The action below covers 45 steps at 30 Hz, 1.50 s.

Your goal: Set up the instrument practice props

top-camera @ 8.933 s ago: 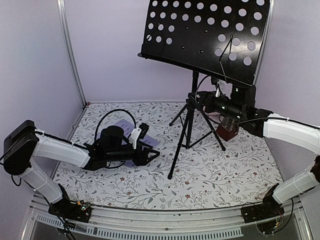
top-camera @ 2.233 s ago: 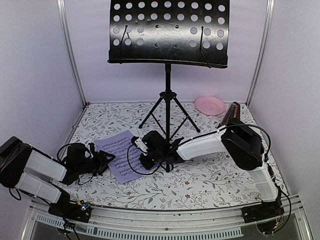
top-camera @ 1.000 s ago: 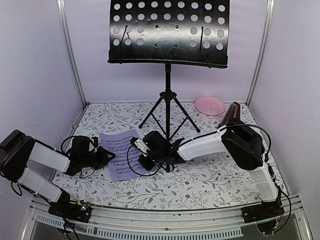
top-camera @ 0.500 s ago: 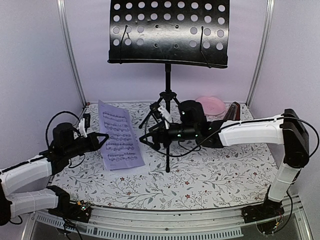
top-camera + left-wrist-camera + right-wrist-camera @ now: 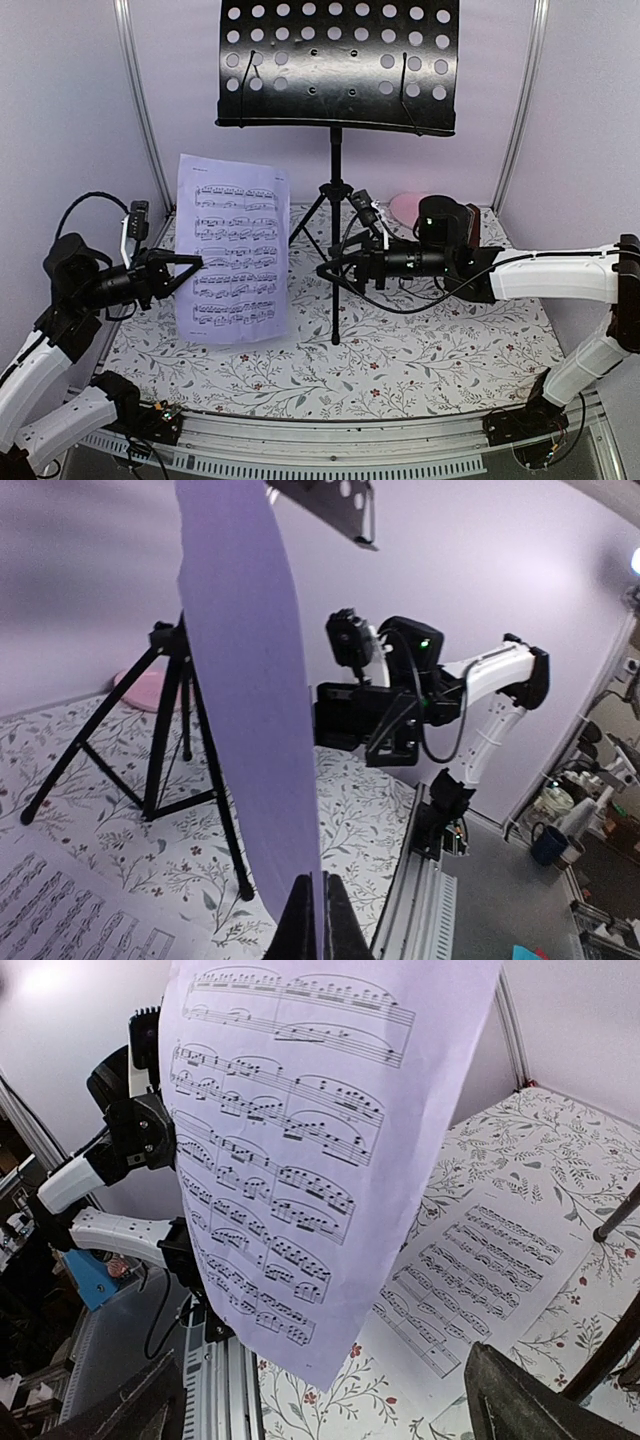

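Note:
The black perforated music stand desk (image 5: 335,65) stands on its tripod legs (image 5: 334,250) at the back middle. My left gripper (image 5: 192,264) is shut on the left edge of a white sheet-music page (image 5: 232,250), holding it upright off the table. The left wrist view shows that page (image 5: 250,680) edge-on, pinched at my left gripper (image 5: 313,925). A second page (image 5: 480,1280) lies flat on the table, also in the left wrist view as a page (image 5: 60,920). My right gripper (image 5: 328,271) hangs open by the stand pole, facing the held page (image 5: 300,1140). The metronome is hidden behind my right arm.
A pink round plate (image 5: 405,206) sits at the back right, partly behind my right arm. The stand's pole and legs (image 5: 170,730) stand between the two arms. Metal posts (image 5: 140,110) frame the back corners. The table's front rail (image 5: 320,450) runs along the near edge.
My left arm has lifted the page from the table to upright and higher. My right gripper has let go, opened wide and drawn back to the right.

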Tool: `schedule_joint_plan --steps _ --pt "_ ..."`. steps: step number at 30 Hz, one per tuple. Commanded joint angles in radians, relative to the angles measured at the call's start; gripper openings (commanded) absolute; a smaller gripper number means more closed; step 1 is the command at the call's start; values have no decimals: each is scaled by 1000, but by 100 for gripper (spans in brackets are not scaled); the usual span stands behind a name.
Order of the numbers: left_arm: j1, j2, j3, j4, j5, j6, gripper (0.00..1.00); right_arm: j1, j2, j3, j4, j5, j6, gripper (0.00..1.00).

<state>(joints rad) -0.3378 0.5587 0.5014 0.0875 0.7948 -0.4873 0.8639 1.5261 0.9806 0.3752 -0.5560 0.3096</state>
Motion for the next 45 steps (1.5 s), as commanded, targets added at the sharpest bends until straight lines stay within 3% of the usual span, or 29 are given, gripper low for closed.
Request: schedule_joint_plan --steps 1,9,14,17,21,28,30,34,36,40,45 --pt "-7 -32 25 76 171 -36 0 1 -65 -75 163 -51 62 99" --pt "-79 33 27 245 184 -84 0 6 -34 -113 471 -176 221 99" --pt "-156 101 42 315 172 -79 0 29 -8 -87 535 -198 267 99" --pt "-192 140 41 368 165 -82 0 35 16 -71 583 -206 295 94" --pt "-217 185 36 438 142 -101 0 50 55 -64 665 -231 350 79" --pt "-231 261 25 510 71 -123 0 64 71 -79 768 -245 435 23" --pt "-231 270 28 486 37 -107 11 59 48 -91 756 -238 434 2" --pt "-228 272 29 384 -110 -47 60 32 -23 -129 694 -232 424 0" --pt "-216 287 36 300 -222 -20 72 17 -75 -153 625 -226 403 0" --pt "-151 362 15 253 -319 -38 80 -5 -228 -181 349 -177 264 0" --pt "-152 484 -7 345 -334 -10 76 -23 -415 -140 -57 -39 31 0"
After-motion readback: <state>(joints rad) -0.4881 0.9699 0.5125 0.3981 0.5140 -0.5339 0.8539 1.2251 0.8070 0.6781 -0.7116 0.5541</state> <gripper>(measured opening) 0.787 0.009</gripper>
